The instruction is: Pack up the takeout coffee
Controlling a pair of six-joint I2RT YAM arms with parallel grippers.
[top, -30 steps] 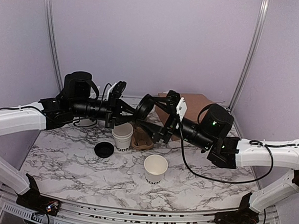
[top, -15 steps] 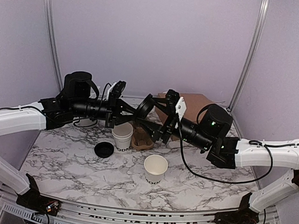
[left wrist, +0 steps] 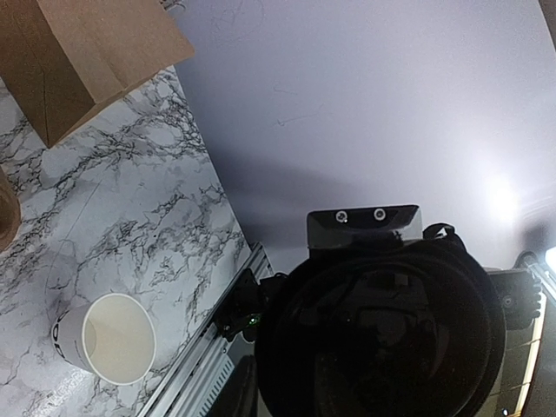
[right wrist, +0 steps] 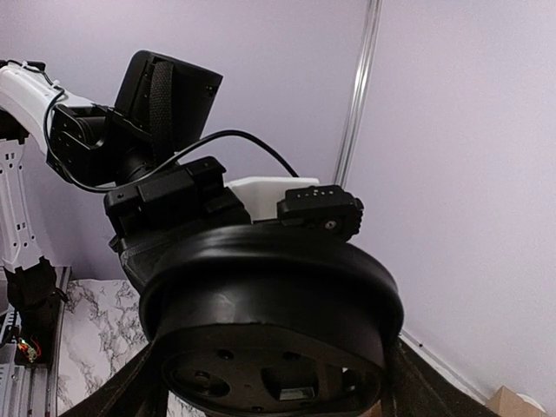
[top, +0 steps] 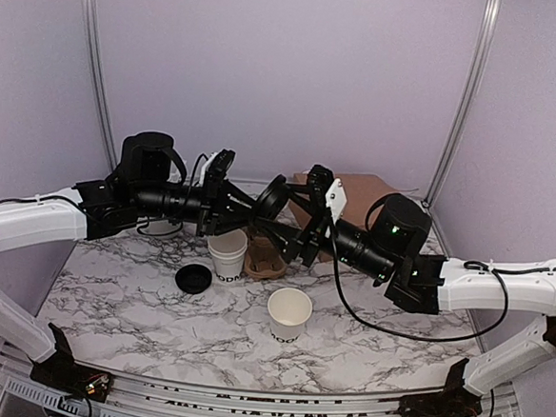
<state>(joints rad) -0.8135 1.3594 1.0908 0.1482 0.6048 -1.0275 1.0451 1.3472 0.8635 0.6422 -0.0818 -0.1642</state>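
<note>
The marble table [top: 128,303] carries everything. Above it the left arm [top: 29,224] and the right arm [top: 502,281] reach inward and meet in the air over the middle, so they hide a part of what stands behind.

A brown paper bag [top: 365,197] stands at the back, half covered by the right arm. The brown pulp carrier [top: 263,262] lies under the two wrists.

The takeout coffee is in separate parts. One white lettered cup, the rear cup [top: 227,255], stands open and touches the carrier's left side. The front cup [top: 289,314], also open, stands apart and nearer to the bases.

The held lid [top: 273,197], black, hangs between the two grippers and fills much of the lower part of both wrist views. The right gripper [top: 287,219] has its jaws wide, and its fingers [right wrist: 415,382] lie against the rim of this lid on both sides. The jaws of the left gripper [top: 251,205] are only a little open.

A loose lid [top: 194,279], black, lies flat on the table, left of the rear cup.
</note>
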